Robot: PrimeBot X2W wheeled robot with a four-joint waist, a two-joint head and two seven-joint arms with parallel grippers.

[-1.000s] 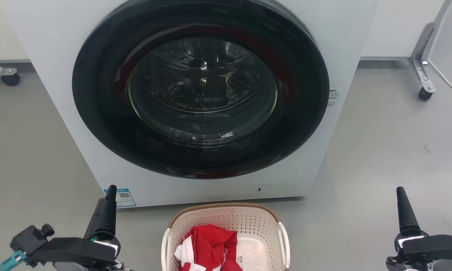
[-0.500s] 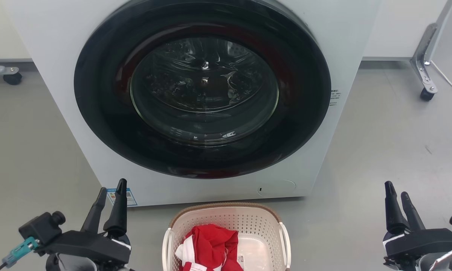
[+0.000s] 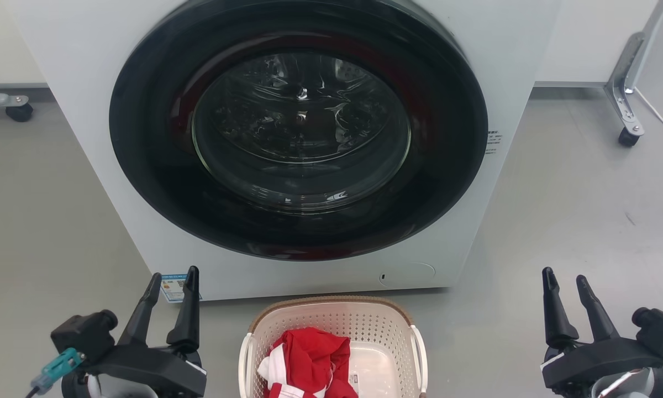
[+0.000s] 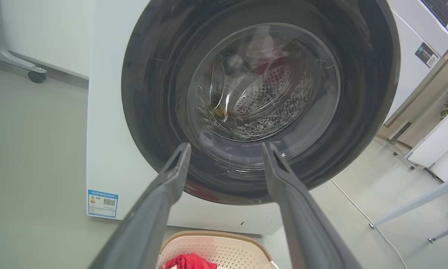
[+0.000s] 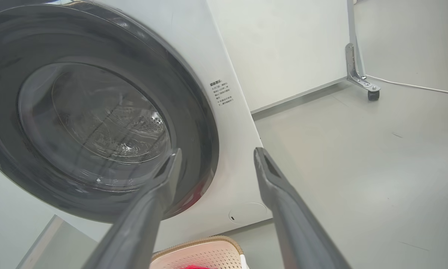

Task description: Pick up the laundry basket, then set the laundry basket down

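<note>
The left pincer (image 3: 174,272) is open and holds nothing, its two dark fingers pointing up toward the washing machine (image 3: 514,50). The right pincer (image 3: 563,274) is also open and empty. Between them, on the grey floor (image 3: 585,210), stands the laundry basket (image 3: 331,301), just in front of the machine, with a red cloth (image 3: 309,351) inside. Both pincers are well apart from it, one on each side.

I think the danger is an uneven grasp. If one pincer takes its side handle (image 3: 420,354) before the other, the basket may tilt and the cloth may slide out. The handles look thin, so the long fingers may slip off.

The closed round door (image 3: 298,127) is near behind the basket. A lift that goes forward could knock the rim against it. A wheeled metal leg (image 3: 624,99) stands far to the right, not in the way.
</note>
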